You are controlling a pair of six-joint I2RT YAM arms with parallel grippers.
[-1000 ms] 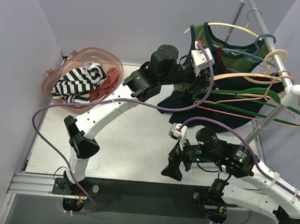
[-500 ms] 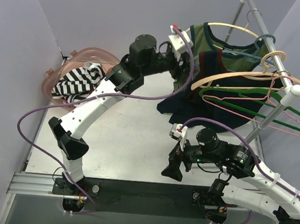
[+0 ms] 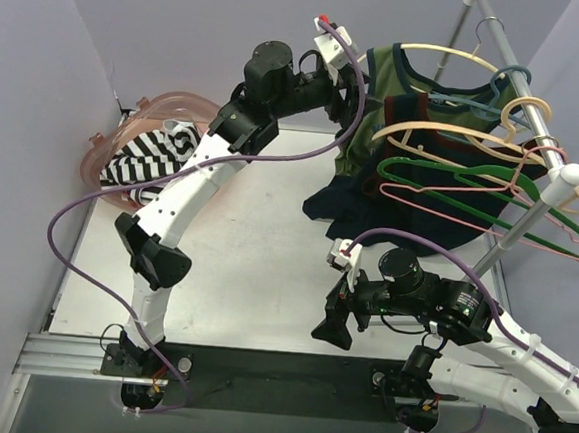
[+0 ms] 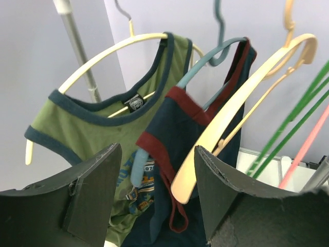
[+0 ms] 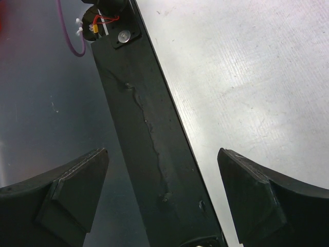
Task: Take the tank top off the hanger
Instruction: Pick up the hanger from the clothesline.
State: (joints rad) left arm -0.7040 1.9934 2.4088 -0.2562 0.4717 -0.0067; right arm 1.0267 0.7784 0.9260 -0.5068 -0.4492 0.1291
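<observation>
A navy tank top (image 4: 180, 128) with maroon trim hangs on a blue-grey hanger (image 4: 138, 164). Both its shoulders are still on the hanger, whose near end pokes out through the armhole. Behind it a green tank top (image 4: 87, 123) with navy trim sits on a cream hanger (image 4: 103, 54). My left gripper (image 4: 157, 154) is open just in front of both tops with nothing between its fingers. From above it (image 3: 358, 87) is raised beside the green tank top (image 3: 396, 74), and the navy tank top (image 3: 351, 196) droops toward the table. My right gripper (image 3: 333, 325) hovers open and empty.
A pink basket (image 3: 168, 107) holding striped clothes sits at the back left. The rack's metal pole (image 3: 525, 95) slants at the right, carrying bare cream, green and pink hangers (image 3: 473, 176). The right gripper (image 5: 162, 154) looks down on the dark base strip (image 5: 149, 128) at the table's near edge.
My left gripper rose up and back from low in the navy tank top toward the green one, and its jaws opened. The hangers swung on the rail. The right arm stayed still.
</observation>
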